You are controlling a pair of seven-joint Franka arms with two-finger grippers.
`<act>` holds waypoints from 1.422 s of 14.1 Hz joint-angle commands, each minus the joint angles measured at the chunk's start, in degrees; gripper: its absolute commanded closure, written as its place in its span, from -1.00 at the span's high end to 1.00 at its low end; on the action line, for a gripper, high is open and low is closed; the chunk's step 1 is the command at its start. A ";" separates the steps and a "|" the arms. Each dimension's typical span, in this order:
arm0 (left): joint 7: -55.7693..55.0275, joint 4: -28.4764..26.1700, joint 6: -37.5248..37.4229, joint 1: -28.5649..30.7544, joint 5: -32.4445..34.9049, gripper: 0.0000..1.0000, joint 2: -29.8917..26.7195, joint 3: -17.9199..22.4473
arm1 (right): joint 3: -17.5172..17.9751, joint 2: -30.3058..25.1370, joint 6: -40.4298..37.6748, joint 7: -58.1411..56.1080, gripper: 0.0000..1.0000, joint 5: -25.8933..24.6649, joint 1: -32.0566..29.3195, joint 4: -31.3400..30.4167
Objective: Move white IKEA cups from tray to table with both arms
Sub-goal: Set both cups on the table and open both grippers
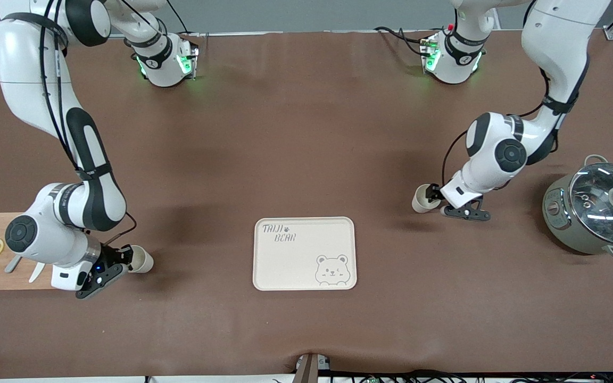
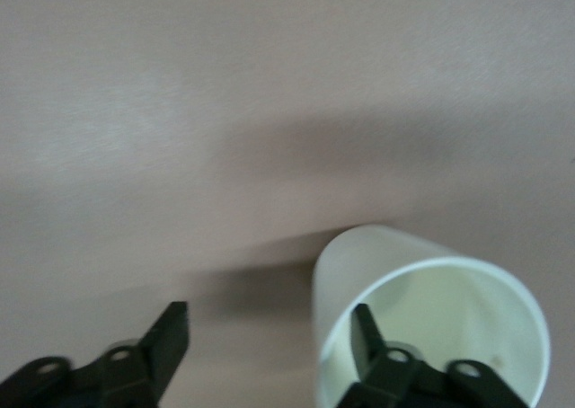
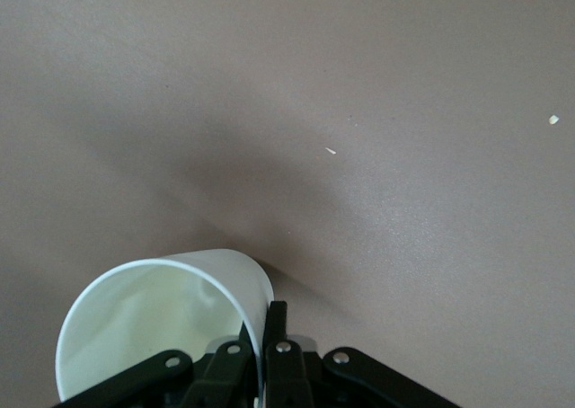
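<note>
tray [image 1: 305, 254], cream rectangular with bear print, empty. left end effector [image 1: 437, 203] open around small white cup [image 1: 422, 198] on brown table [image 1: 306, 133]; right end effector [image 1: 124, 259] grips second cup [image 1: 140, 259], release pending.

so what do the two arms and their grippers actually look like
Both are white jointed robot arms with rounded shells, black bands and black round joint caps. Black cables run along the links. Each base glows green along the table's edge where the robots stand. The left gripper and right gripper are black two-finger units with slim angular fingers on white wrist blocks; a small blue light shows on the right one.
</note>
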 commanded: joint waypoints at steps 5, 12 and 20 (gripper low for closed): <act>0.05 2.92 -13.06 0.92 1.36 1.00 -5.76 -1.08 | 1.03 0.12 0.19 -1.04 0.99 0.86 -1.10 0.74; 0.58 16.06 -26.31 1.01 0.75 1.00 -8.14 -1.08 | 1.03 -1.46 -9.44 -0.43 1.00 0.94 -1.37 8.37; 2.86 34.99 -38.27 5.31 0.13 1.00 -6.82 -0.46 | 0.76 -14.62 -37.57 11.50 1.00 0.42 -0.93 17.09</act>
